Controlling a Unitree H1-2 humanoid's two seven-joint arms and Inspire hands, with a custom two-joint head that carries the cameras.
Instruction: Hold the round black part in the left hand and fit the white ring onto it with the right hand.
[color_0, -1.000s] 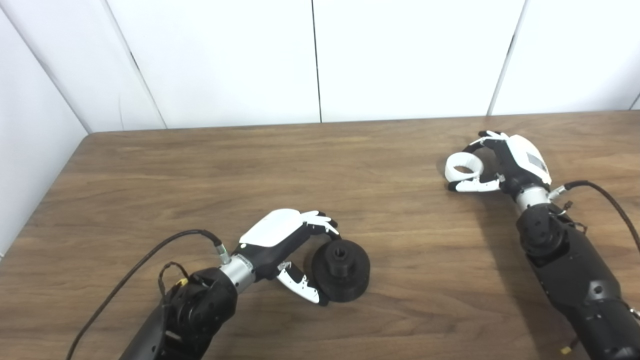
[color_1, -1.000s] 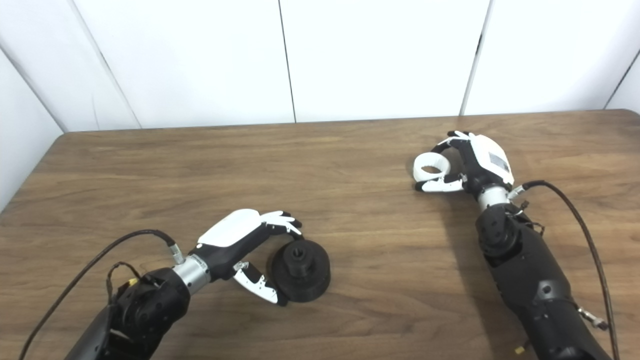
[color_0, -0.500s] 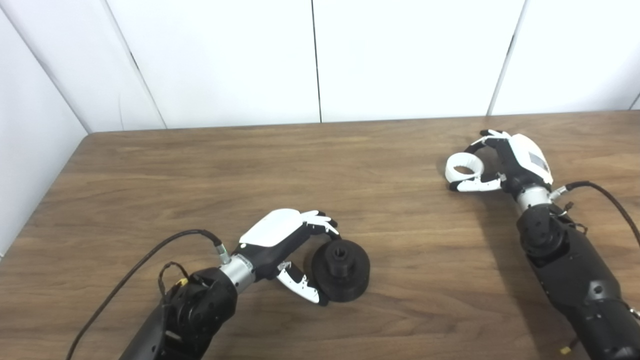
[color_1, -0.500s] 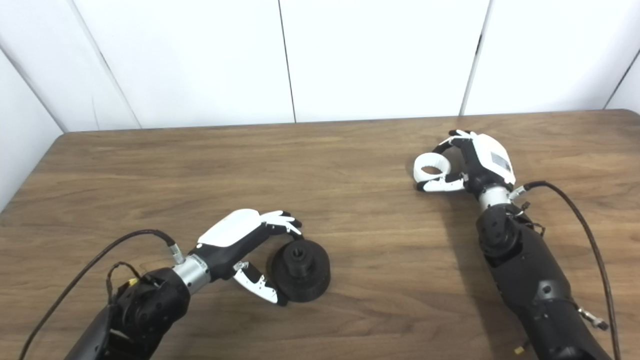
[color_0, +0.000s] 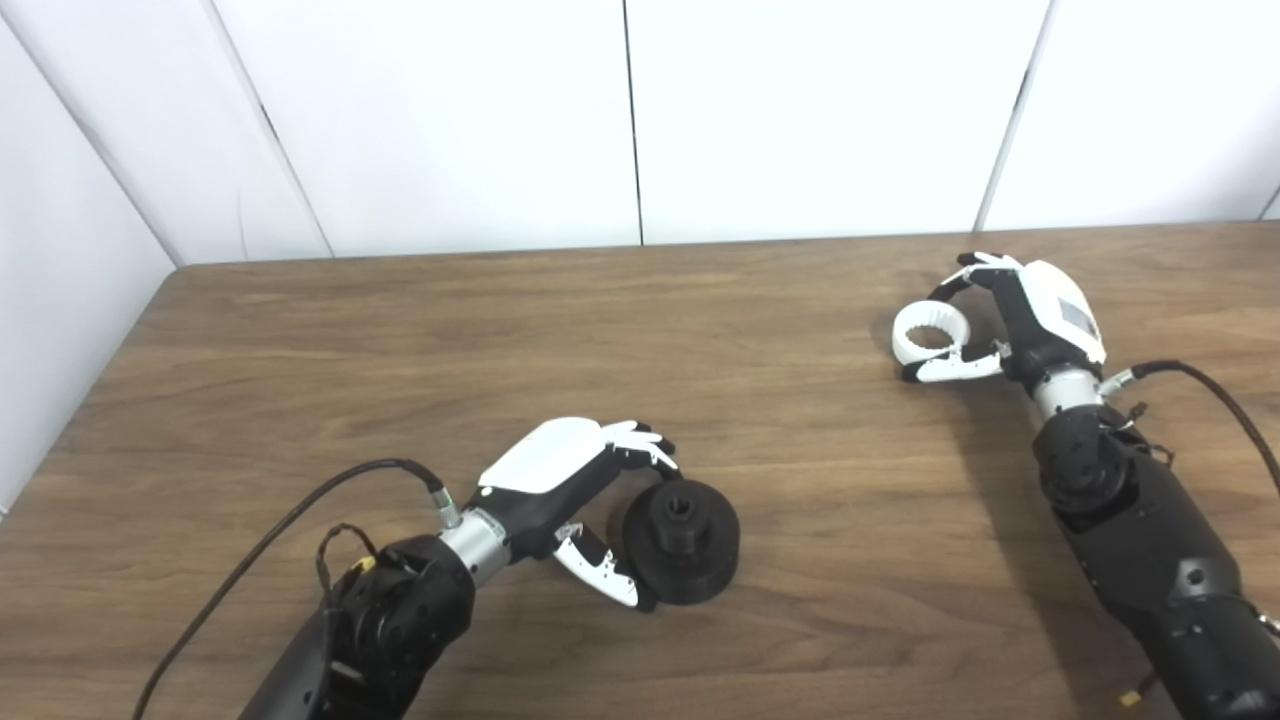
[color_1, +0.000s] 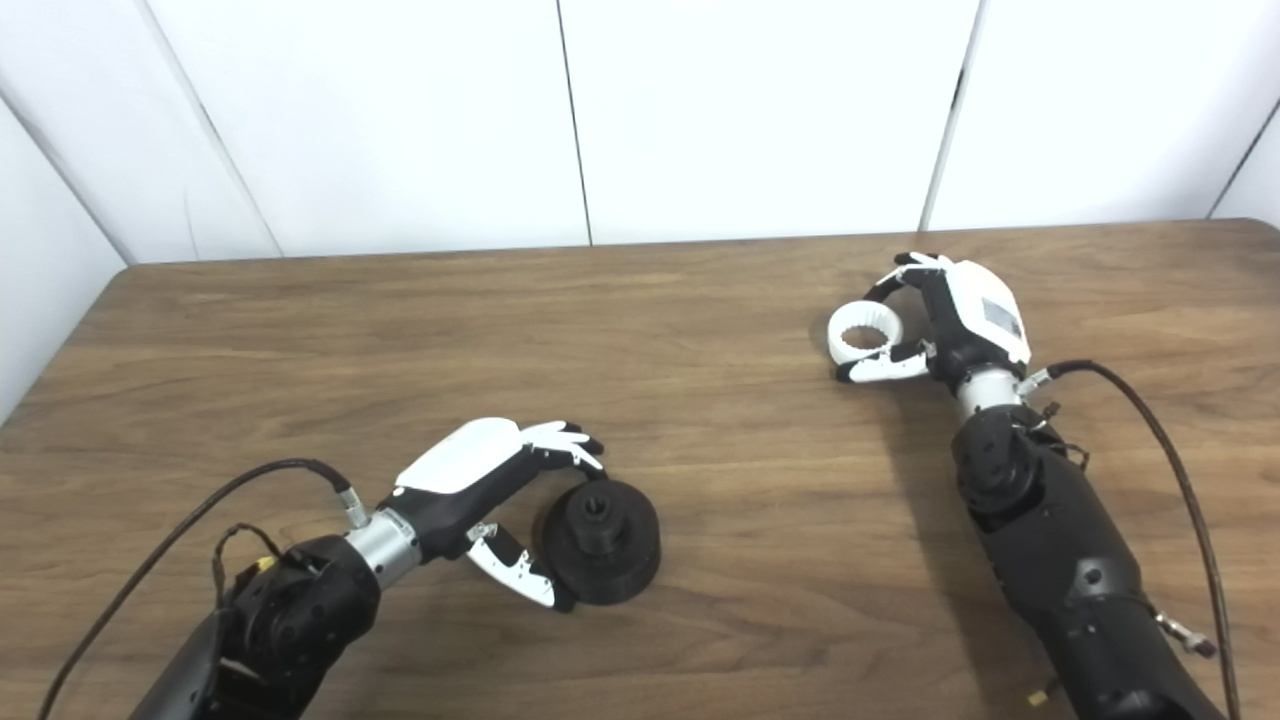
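A wooden counter (color_0: 420, 340) fills the lower part of both views. Its top is brown with a darker grain running from side to side, and the finish is smooth with a dull sheen. The far left corner (color_0: 178, 268) is rounded, and in the right eye view the far right corner (color_1: 1252, 222) shows as well. Behind the far edge stands a plain white wall (color_0: 820, 110) made of flat panels. Thin dark seams (color_0: 632, 120) run down between the panels, upright in the middle and slanting toward the sides. On the left a further white panel (color_0: 60, 270) runs alongside the counter's edge. The light is even and soft, throwing only faint shadows on the wood.
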